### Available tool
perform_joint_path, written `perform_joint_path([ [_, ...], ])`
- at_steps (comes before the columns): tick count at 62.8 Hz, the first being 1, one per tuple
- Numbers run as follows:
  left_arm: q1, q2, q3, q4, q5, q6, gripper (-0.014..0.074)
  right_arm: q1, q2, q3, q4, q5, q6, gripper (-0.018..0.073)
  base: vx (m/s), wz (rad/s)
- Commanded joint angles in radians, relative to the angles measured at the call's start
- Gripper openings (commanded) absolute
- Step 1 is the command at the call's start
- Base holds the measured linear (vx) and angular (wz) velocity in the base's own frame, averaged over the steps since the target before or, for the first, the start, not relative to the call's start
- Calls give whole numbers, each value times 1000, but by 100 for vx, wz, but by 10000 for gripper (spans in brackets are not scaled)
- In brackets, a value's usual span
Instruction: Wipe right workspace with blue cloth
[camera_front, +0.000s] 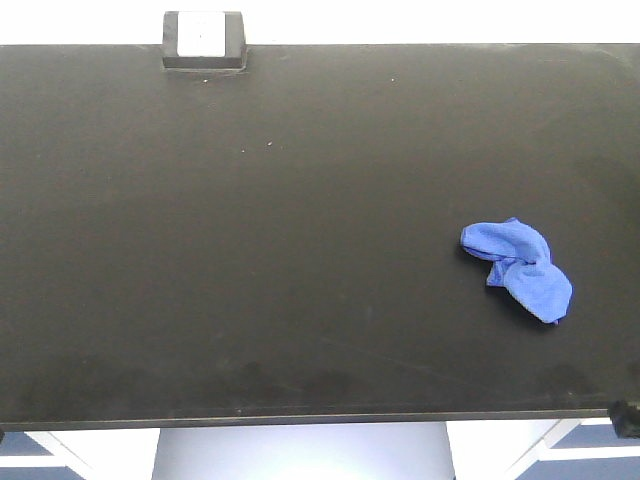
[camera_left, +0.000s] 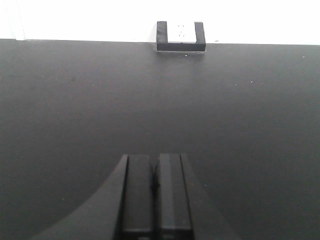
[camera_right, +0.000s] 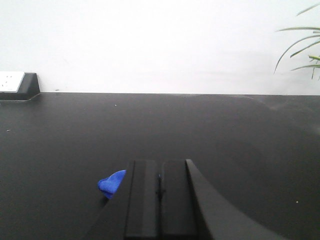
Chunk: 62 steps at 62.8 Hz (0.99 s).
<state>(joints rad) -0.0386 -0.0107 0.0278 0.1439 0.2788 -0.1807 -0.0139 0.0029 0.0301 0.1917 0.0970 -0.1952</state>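
1. We see the right workspace (camera_front: 300, 230) as a wide, matte black benchtop filling most of the front view, with faint pale specks in its upper left part.
2. The only box-like thing on it is a small black box (camera_front: 204, 40) with a white face, at the far edge in the upper left of the front view; whether it holds anything we cannot tell.
3. The blue cloth (camera_front: 518, 268) lies crumpled on the benchtop at centre right of the front view, well apart from the box. It is soft, fuzzy, bright royal blue, bunched into two lobes with a twist between.
4. In the left wrist view, the left gripper (camera_left: 155, 195) has its flat black fingers pressed together with nothing between them, above bare benchtop.
5. In the right wrist view, the right gripper (camera_right: 160, 197) is likewise closed on nothing; a corner of the cloth peeks out just left of it.
6. Thin green plant leaves (camera_right: 302, 47) show at that view's upper right.
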Motion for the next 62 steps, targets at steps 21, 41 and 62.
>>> perform_joint_path([
  [21, -7, -16, 30, 1, -80, -8, -6, -5, -24, 20, -3, -26, -7, -5, 0, 0],
  [41, -7, -16, 30, 1, -80, -8, -6, -5, -24, 20, -3, -26, -7, -5, 0, 0],
  [62, -7, -16, 30, 1, -80, -8, -6, -5, -24, 20, -3, -26, -7, -5, 0, 0],
])
